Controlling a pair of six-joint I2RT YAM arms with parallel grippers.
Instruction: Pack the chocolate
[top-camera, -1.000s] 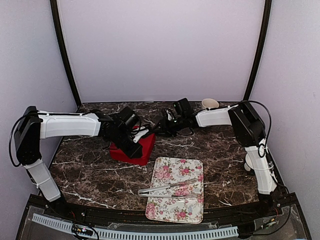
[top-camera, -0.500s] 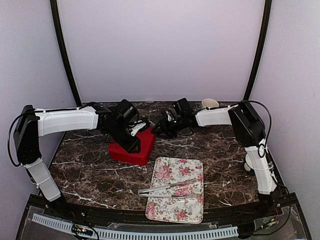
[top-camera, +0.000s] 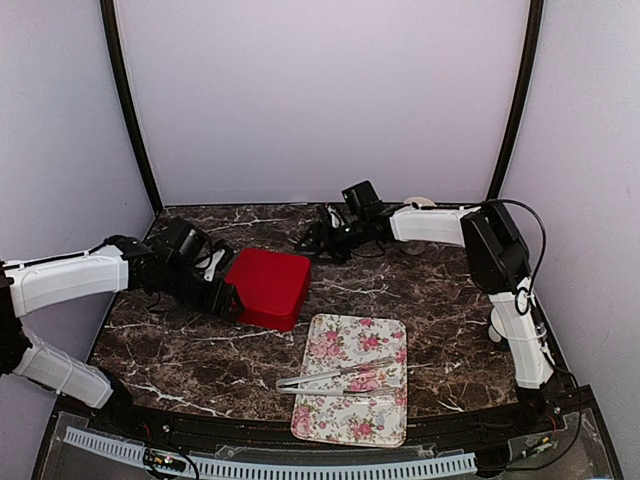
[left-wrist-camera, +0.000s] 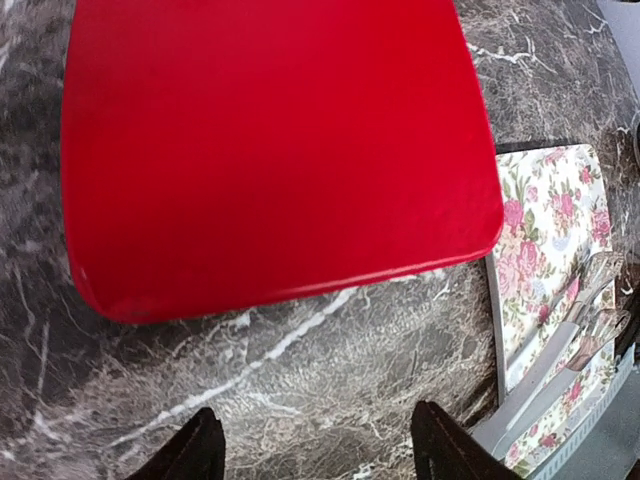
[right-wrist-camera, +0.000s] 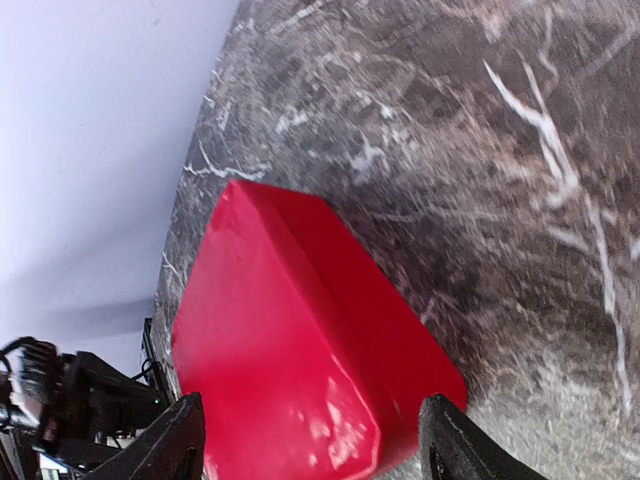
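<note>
From overhead, the red box (top-camera: 268, 287) sits shut on the marble table (top-camera: 180, 345), lid down and square. The left claw (top-camera: 222, 297) hovers just beside the box's left side, apart from it. The right claw (top-camera: 312, 238) hangs behind the box, towards the back wall, also not touching. A floral tray (top-camera: 330, 420) lies just in front of the box with tongs (top-camera: 335, 377) across it. No chocolate shows anywhere; I'd guess it is inside the box, though nothing here proves it.

The left wrist camera looks down on the smooth lid of the box. The left claw's two fingertips (left-wrist-camera: 195, 455) are spread wide over bare marble in front of the box, gripping nothing.

The right wrist camera shows a corner and one side wall of the box. The right claw's fingertips (right-wrist-camera: 175, 445) are likewise parted and empty, with the box lying past them.

To my eye the packing is at its close, with the lid on and both claws let go. The next move only calls for checking that the lid sits flush, then clearing both arms without nudging the box.
</note>
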